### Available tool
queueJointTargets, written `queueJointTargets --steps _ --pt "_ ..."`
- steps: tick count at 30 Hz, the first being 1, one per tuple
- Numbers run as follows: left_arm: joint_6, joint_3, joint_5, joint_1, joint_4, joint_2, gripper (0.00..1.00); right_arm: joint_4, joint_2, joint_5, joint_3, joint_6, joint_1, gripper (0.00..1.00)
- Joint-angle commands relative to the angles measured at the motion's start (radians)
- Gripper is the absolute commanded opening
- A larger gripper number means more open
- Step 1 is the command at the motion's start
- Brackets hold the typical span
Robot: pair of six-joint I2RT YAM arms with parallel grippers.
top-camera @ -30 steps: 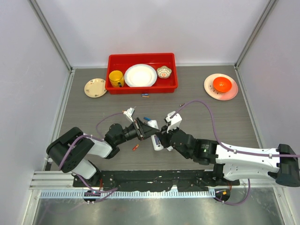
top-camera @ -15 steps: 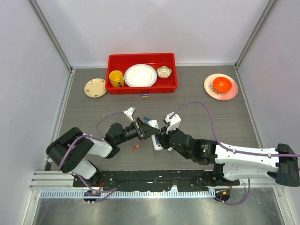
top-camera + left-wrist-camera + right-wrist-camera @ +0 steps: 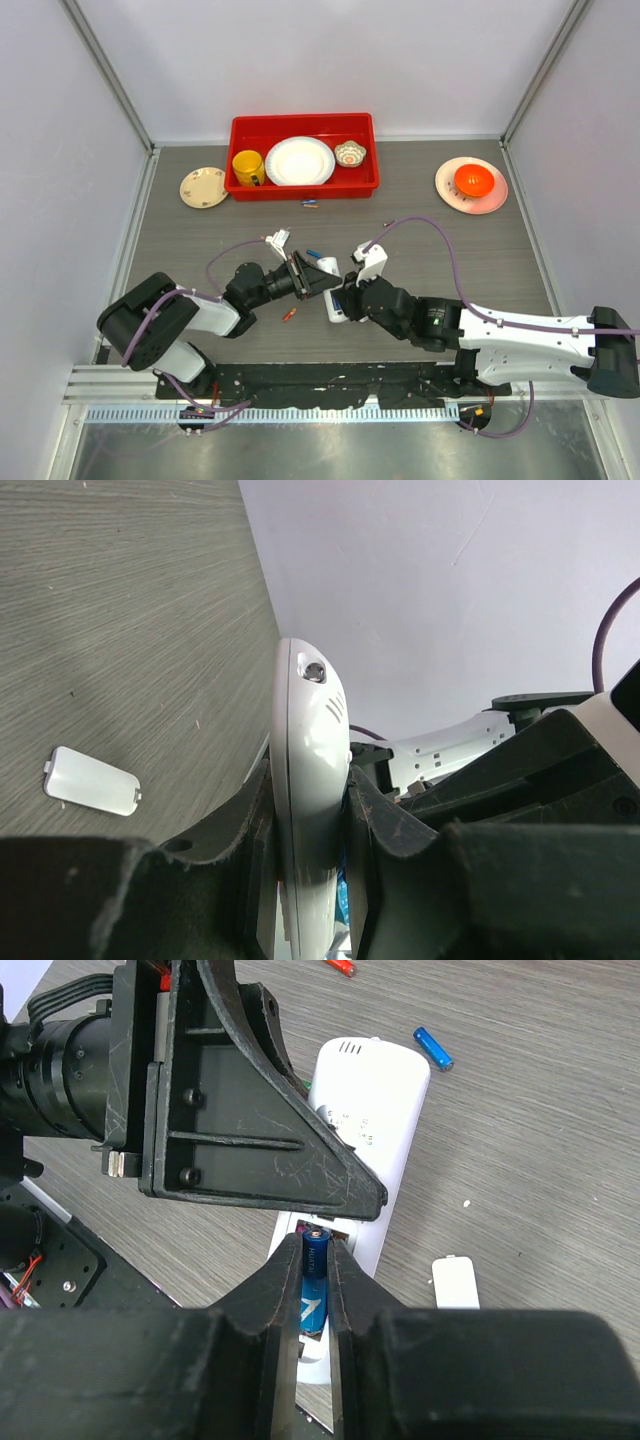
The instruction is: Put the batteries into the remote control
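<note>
We've got the left gripper (image 3: 308, 820) clamped on the remote control (image 3: 372, 1100) mid-table, while our right gripper (image 3: 314, 1258) pinches a blue battery (image 3: 313, 1292), lengthwise along the remote, right over its near end.

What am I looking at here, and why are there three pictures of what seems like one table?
You see a left arm and a right arm, robot limbs bolted to a table. One picture looks down from above; the other two come from a camera on each wrist. The left end effector is shut on the white remote control. The right end effector pinches a blue battery at the remote's open slot. Lying on the table: a loose blue battery, an orange-red battery, a small white cover, a red tray of dishes, a cream plate and a pink plate.
</note>
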Motion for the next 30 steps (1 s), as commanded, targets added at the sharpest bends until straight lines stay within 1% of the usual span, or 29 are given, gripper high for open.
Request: queueJointTargets --steps 1,2,3,7,14,17,30 --pt "-0.002 0.05 -0.026 -0.003 0.305 -0.048 0.01 -0.05 -0.009 -0.038 -0.01 0.055 0.009 0.1" --pt "0.0 0.048 -0.026 -0.002 0.305 -0.048 0.0 -0.051 -0.012 -0.03 -0.01 0.056 0.009 0.12" --pt "0.001 0.047 -0.026 -0.003 0.305 -0.049 0.0 -0.051 -0.02 -0.023 -0.008 0.058 0.009 0.15" --pt "0.007 0.042 -0.02 -0.003 0.305 -0.051 0.0 -0.061 -0.032 0.002 -0.001 0.066 0.009 0.2" --pt "0.012 0.045 -0.01 -0.009 0.305 -0.04 0.0 -0.067 -0.035 0.027 0.01 0.078 0.009 0.26" --pt "0.012 0.045 -0.009 -0.013 0.305 -0.036 0.0 -0.071 -0.039 0.04 0.016 0.082 0.009 0.31" --pt "0.013 0.047 -0.006 -0.019 0.305 -0.025 0.0 -0.111 -0.066 0.086 0.052 0.079 0.009 0.39"
